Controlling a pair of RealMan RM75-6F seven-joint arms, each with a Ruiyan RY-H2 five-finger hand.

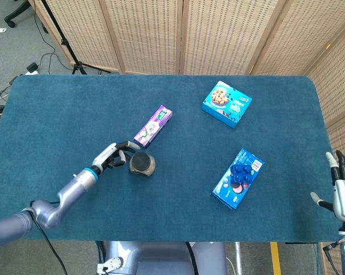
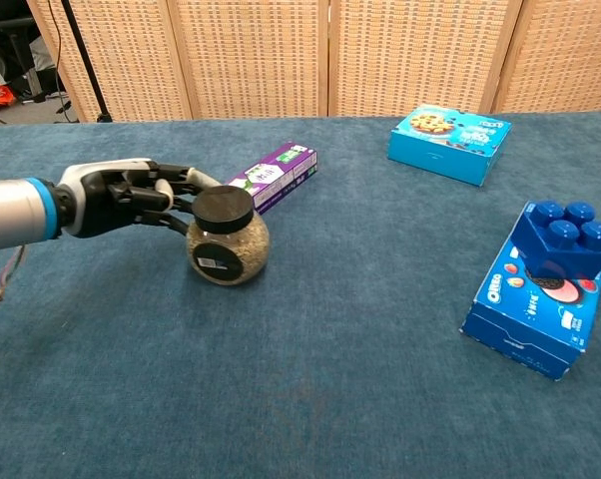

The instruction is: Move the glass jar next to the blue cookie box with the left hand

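A round glass jar (image 1: 142, 165) (image 2: 228, 242) with a black lid and grainy contents is left of the table's middle. My left hand (image 1: 112, 156) (image 2: 141, 192) reaches in from the left and pushes against its side with the fingers. The jar rests on the cloth. A blue Oreo cookie box (image 1: 232, 184) (image 2: 520, 309) lies at the right front with a blue toy brick (image 1: 240, 172) on top. Another blue cookie box (image 1: 226, 103) (image 2: 449, 133) lies at the back right. My right hand (image 1: 343, 192) hangs with fingers spread past the table's right front edge, seen only in the head view.
A purple carton (image 1: 153, 126) (image 2: 276, 175) lies just behind the jar, close to my left fingers. The table (image 1: 178, 223) is covered in dark blue cloth. Wicker screens stand behind it, and a stand with cables is at the back left.
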